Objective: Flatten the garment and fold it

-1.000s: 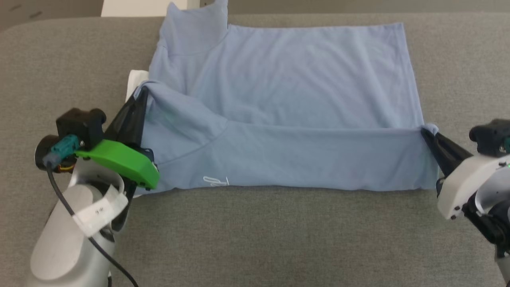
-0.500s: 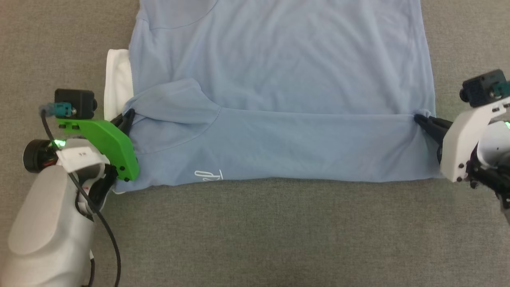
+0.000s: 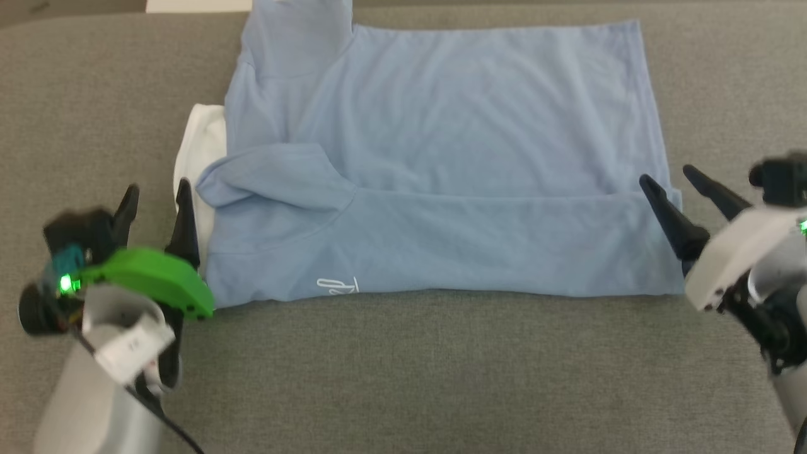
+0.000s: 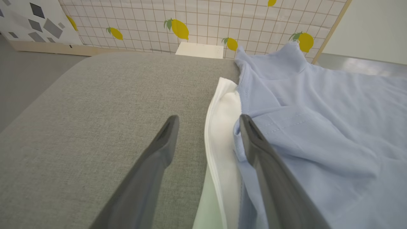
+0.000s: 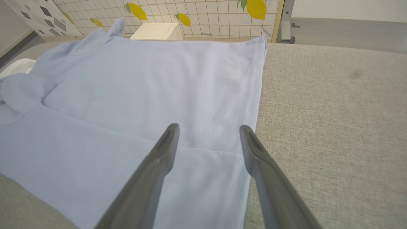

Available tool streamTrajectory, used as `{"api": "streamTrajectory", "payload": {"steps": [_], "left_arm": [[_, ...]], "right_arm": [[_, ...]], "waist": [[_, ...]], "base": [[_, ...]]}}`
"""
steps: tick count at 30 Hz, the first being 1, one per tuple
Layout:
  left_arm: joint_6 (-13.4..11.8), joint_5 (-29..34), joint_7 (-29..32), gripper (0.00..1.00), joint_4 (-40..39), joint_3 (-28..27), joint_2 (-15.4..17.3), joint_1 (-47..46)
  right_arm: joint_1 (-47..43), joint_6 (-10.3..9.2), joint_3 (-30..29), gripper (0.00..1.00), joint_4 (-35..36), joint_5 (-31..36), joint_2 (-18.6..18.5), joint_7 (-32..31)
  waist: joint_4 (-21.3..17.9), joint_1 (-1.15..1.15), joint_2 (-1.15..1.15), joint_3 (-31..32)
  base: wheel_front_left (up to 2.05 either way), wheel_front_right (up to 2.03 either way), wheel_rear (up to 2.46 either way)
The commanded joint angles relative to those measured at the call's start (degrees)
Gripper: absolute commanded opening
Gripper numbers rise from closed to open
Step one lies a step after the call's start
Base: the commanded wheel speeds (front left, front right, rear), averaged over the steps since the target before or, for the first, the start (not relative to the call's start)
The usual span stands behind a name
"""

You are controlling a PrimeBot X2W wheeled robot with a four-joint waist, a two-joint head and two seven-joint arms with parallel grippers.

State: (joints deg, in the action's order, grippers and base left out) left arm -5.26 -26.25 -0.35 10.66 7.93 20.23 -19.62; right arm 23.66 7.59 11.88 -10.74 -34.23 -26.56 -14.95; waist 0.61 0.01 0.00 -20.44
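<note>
Fingers of the left gripper and right gripper stand spread, gripping nothing. At mid-frame lies the garment, a soft light-blue knit with its lower band folded over. Its white collar pokes out at left and its white script logo is unreadable. It rests on a coarse grey woven cushion.

right gripper, jaws apart, above the folded garment on grey cushion

Garment — far sleeve cut off at top edge; chest logo half hidden by fold; collar mostly covered.
</note>
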Motion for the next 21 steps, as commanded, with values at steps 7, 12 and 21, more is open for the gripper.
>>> {"api": "streamTrajectory", "payload": {"steps": [7, 12, 21], "left_arm": [[-5.2, -0.9, -7.4, 1.00, -2.9, -2.7, -4.3, 12.0], [-6.6, -2.1, -5.4, 1.00, -0.9, -3.3, -4.7, 15.4], [-9.2, -7.1, 5.5, 1.00, 3.5, -3.8, -6.3, 13.6]], "right_arm": [[-12.3, -0.10, -5.2, 1.00, 4.6, 5.6, 8.0, 18.6], [-18.0, -0.10, -7.1, 1.00, 8.2, 11.1, 12.2, 24.1], [-21.6, -0.10, -9.0, 1.00, 10.8, 18.5, 18.2, 26.5]], "waist": [[-0.6, -0.01, 0.00, 7.4], [-2.0, -0.01, 0.00, 9.0], [-4.7, -0.01, 0.00, 9.3]], "base": [[0.00, 0.00, 0.00], [0.00, 0.00, 0.00], [0.00, 0.00, 0.00]]}}
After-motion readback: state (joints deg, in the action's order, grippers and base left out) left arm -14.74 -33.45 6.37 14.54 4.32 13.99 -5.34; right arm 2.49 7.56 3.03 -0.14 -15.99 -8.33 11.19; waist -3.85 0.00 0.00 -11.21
